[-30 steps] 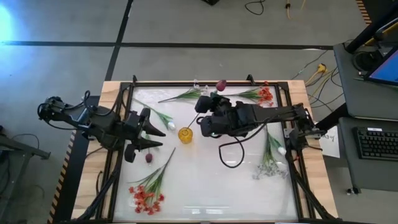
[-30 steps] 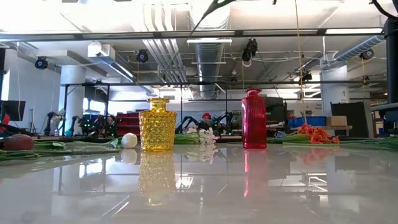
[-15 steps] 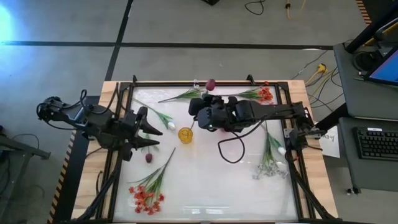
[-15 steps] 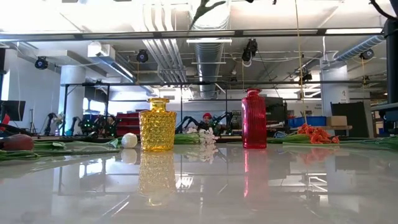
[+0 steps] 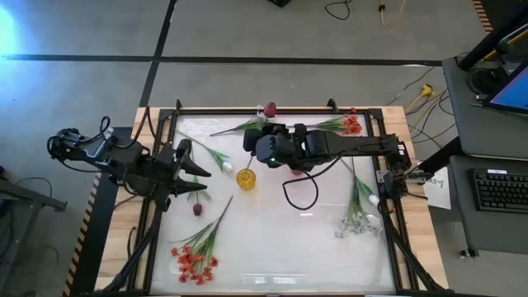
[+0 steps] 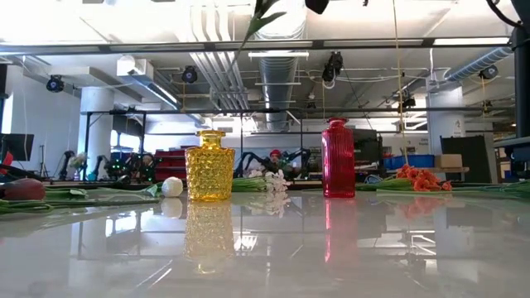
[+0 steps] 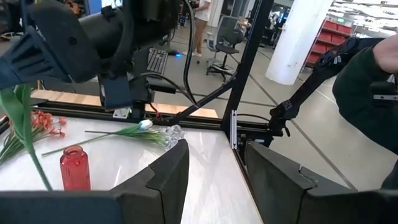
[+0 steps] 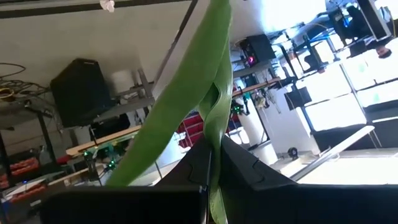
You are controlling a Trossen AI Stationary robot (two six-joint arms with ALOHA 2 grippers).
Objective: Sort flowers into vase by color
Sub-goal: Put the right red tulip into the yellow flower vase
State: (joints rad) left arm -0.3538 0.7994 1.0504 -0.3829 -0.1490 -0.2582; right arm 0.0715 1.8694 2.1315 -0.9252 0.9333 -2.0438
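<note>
Since a second ago the dark red tulip (image 5: 270,109), pinched by its green stem in the right gripper (image 5: 262,142), has swung left along the far edge, away from the red vase (image 6: 338,158) and toward the yellow vase (image 5: 246,178). Sorting looks barely begun: both vases appear empty in the low view, and a white tulip bud (image 5: 227,167), another dark red tulip (image 5: 197,209), red-orange sprays (image 5: 195,261) and white sprays (image 5: 356,224) lie on the table (image 5: 272,239). Left gripper (image 5: 191,175) hovers at the left with fingers spread, holding nothing.

Glossy white table (image 6: 331,257), faceted yellow glass vase (image 6: 209,165)
</note>
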